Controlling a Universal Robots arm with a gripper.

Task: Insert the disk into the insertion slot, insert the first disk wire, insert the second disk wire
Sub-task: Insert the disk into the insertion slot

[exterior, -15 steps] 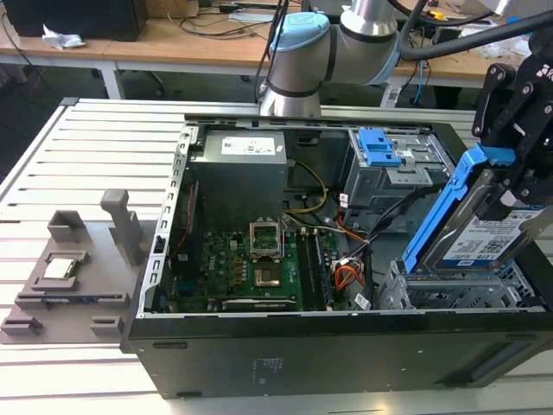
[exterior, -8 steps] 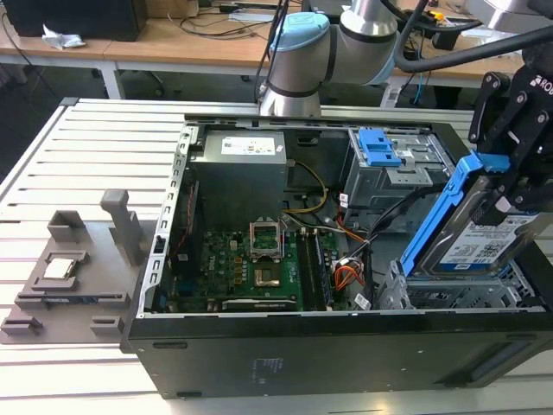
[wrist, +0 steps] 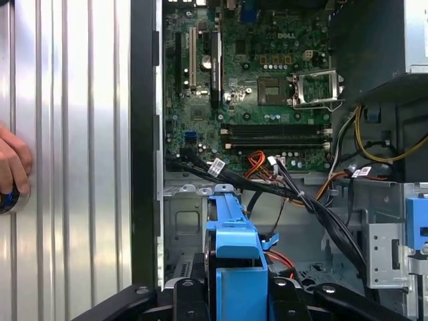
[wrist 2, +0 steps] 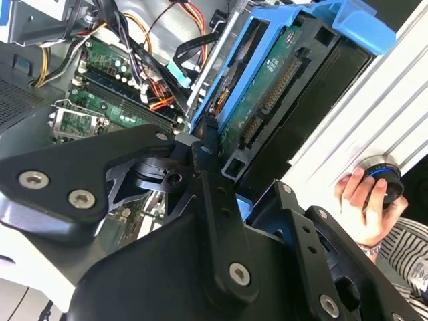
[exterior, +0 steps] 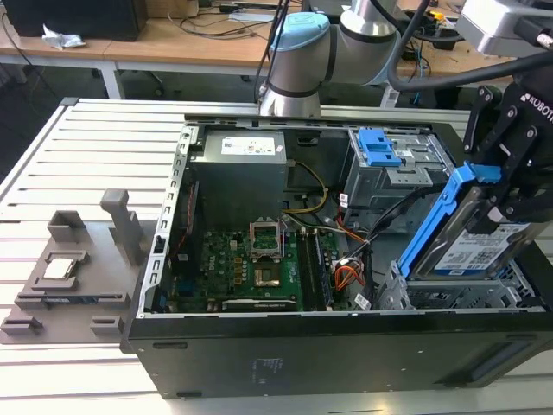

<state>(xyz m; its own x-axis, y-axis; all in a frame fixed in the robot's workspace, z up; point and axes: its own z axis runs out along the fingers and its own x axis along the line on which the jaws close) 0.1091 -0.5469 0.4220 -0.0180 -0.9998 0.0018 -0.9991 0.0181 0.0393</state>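
The disk (exterior: 473, 251), a silver drive with a white-and-blue label in a bright blue carrier (exterior: 436, 220), hangs tilted over the insertion slot (exterior: 449, 296), the low grey perforated cage at the case's front corner on the exterior view's right. My gripper (exterior: 501, 201) is shut on the disk's raised end. In the second wrist view the black fingers (wrist 2: 208, 167) clamp the disk (wrist 2: 281, 80) at its connector edge. The first wrist view looks along the blue carrier (wrist: 234, 244) down at the grey cage (wrist: 179, 215). Loose black and orange wires (wrist: 261, 175) lie beside the cage.
The open case (exterior: 302, 346) holds a motherboard (exterior: 246, 264), a power supply (exterior: 238, 169) and a taller grey cage with a blue latch (exterior: 380, 149). A grey fixture (exterior: 69, 268) lies on the slatted table. A person's hand (wrist 2: 364, 194) grips a round knob beside the case.
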